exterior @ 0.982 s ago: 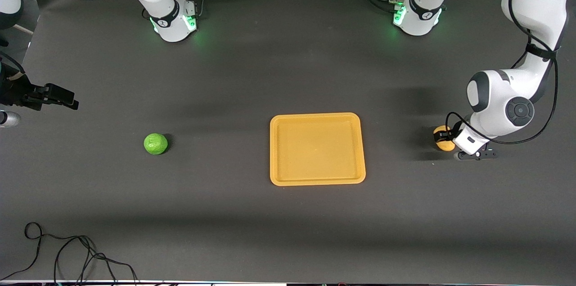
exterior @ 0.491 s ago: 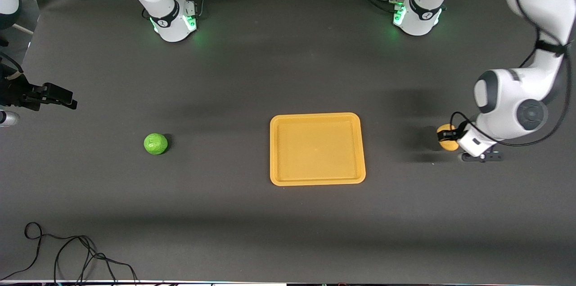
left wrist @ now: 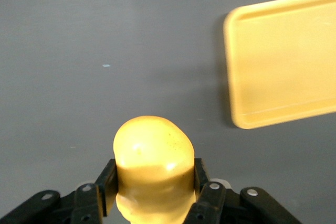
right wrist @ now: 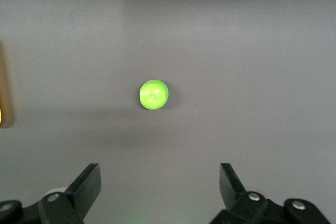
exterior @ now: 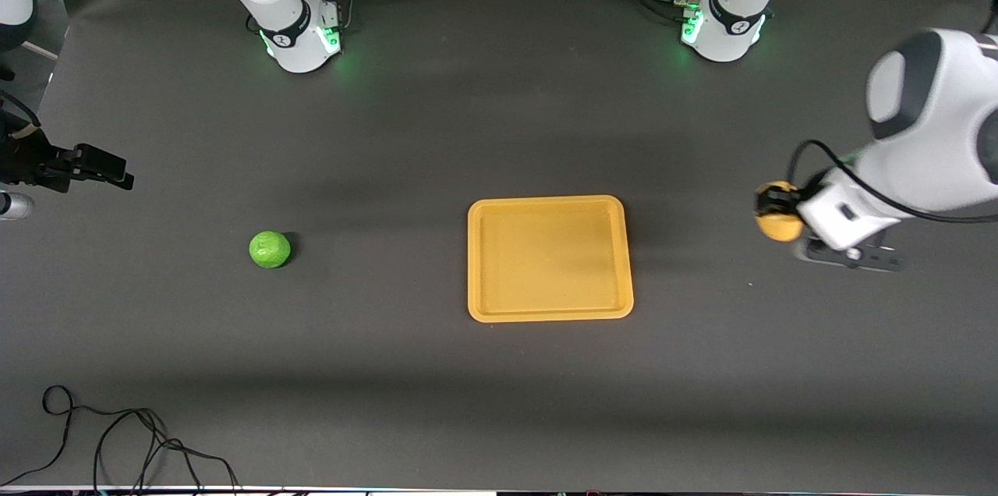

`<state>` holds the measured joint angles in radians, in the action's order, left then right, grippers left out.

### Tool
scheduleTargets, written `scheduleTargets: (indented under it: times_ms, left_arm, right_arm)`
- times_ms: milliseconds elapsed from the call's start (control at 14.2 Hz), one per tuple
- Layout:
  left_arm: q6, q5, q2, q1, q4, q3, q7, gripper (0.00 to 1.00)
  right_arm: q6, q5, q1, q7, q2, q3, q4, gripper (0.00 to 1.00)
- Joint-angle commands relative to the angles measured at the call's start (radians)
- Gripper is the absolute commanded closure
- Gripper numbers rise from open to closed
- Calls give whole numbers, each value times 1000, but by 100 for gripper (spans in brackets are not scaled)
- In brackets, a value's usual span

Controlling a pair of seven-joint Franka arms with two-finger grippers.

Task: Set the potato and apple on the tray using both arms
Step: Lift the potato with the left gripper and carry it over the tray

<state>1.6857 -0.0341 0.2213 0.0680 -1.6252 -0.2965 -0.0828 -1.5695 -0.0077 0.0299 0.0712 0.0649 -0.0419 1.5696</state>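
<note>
**Left tool carries the potato; apple sits alone on the worktop**

You are looking down at a dark grey worktop [exterior: 437,129] with two white arms based along its upper edge. Your left tool [left wrist: 152,182] is clenched on the potato [exterior: 778,221], a lumpy yellow-orange oval. The left wrist view shows a black finger [left wrist: 106,179] pressed against each side of it. The potato is up in the air, over bare worktop toward the left arm's end, well apart from the tray [exterior: 550,258].

The tray is a flat yellow-orange rectangle with rounded corners and a raised rim. It lies near the middle of the worktop with nothing on it. Two corners of it also show in the left wrist view [left wrist: 283,61].

The apple [exterior: 270,249], a small round bright green ball, rests on the worktop toward the right arm's end, well apart from the tray. Your right tool [right wrist: 160,192] hangs over the worktop near the apple with its fingers spread wide and nothing between them. The apple shows clearly in the right wrist view [right wrist: 154,94].

A loose black cable [exterior: 117,441] lies near the worktop's front edge. You will find no readable writing or labels anywhere here.
</note>
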Motion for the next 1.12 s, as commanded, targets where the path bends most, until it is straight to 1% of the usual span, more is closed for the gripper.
scheduleTargets:
  times_ms: [0, 140, 211, 421, 561, 772, 1053]
  left_arm:
    - [35, -7, 67, -95, 36, -32, -205, 100]
    - [132, -1, 117, -177, 12, -30, -312, 100]
    - [199, 2, 154, -200, -11, -30, -375, 100]
    - [461, 10, 217, -280, -138, -29, -527, 100]
    - [595, 54, 263, -309, -202, -27, -577, 100]
    - [623, 126, 311, -313, -206, -27, -640, 100]
    - [654, 131, 343, -314, -206, -24, -646, 100]
  right_arm:
    - [-6, 9, -5, 9, 16, -7, -25, 0]
    - [-7, 9, -7, 9, 16, -7, -25, 0]
    - [-9, 9, -8, 9, 18, -7, -25, 0]
    - [-11, 9, -7, 9, 16, -7, -25, 0]
    - [-23, 9, -8, 7, 15, -7, -20, 0]
    - [-24, 9, -5, 7, 18, -7, -19, 0]
    - [-26, 11, -4, 7, 18, -7, -19, 0]
